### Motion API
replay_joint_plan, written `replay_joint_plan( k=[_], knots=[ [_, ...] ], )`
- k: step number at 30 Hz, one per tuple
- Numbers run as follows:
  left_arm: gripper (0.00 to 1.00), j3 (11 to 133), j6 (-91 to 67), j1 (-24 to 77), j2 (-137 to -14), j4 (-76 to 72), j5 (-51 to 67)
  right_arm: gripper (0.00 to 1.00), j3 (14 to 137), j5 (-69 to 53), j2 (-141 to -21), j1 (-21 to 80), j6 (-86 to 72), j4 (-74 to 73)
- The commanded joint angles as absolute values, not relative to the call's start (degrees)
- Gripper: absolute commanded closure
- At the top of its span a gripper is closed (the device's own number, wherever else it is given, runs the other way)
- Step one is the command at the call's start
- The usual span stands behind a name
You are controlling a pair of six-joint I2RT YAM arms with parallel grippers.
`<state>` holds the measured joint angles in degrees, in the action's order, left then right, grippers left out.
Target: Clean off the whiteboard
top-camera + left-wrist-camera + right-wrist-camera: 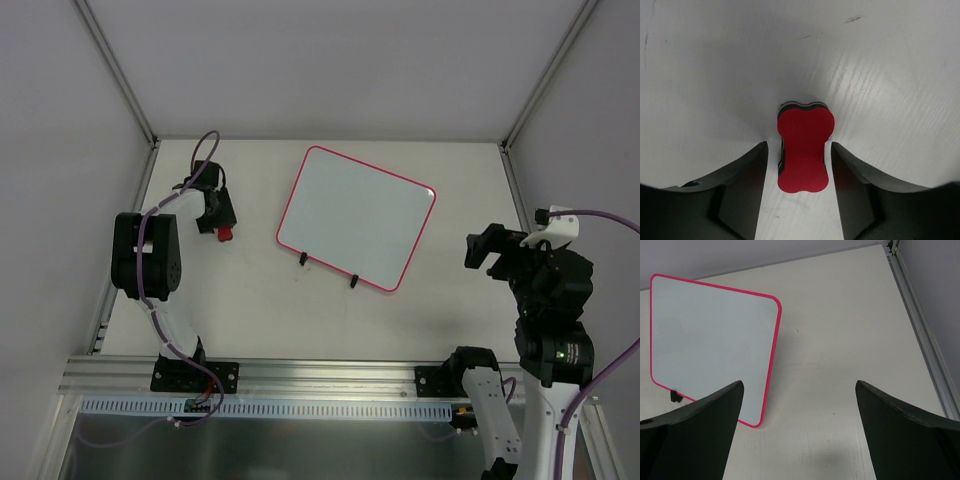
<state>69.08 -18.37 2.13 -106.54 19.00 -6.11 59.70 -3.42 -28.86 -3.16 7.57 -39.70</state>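
Top view, whiteboard (pixel 355 217): is standing mid-table (pixel 250 300), turned at an angle, its two black feet (pixel 303 259) pointing toward the arms.
Top view, left gripper (pixel 224 228): is hanging over the red eraser (pixel 225 235), well apart from the board's left edge.
Top view, right gripper (pixel 473 252): is waiting off the board's right side, gaping and empty.
Left wrist, left gripper (pixel 799 145): jaws are standing released, a slim gap on each side of the eraser (pixel 804 150), which is resting on the table.
Right wrist, right gripper (pixel 799 385): is spreading wide, gripping nothing.
Right wrist, whiteboard (pixel 710 340): is sitting ahead and to the left.
Handling: likely light, stiff and slick-faced, so it may be sliding under wiping; the pink frame edge is looking like the best hold.
Writing: none is showing; the surface is reading blank in both views, and no brand is visible.
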Motion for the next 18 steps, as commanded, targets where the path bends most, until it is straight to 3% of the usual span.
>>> replay_joint_plan(
  k=[1,8,18],
  knots=[
    [0.36,70.7,-17.7,1.7,-104.8,20.6,-4.6,0.01,62.0,-0.4,-27.2,-2.6,8.3,-40.4],
    [0.01,68.3,-18.3,1.6,-92.6,22.1,-3.4,0.01,65.6,-0.4,-27.8,-1.7,7.7,-40.6],
    [0.01,72.7,-15.5,1.6,-55.3,30.8,-2.9,0.01,77.9,10.5,-30.1,2.8,14.3,-40.9]
  ],
)
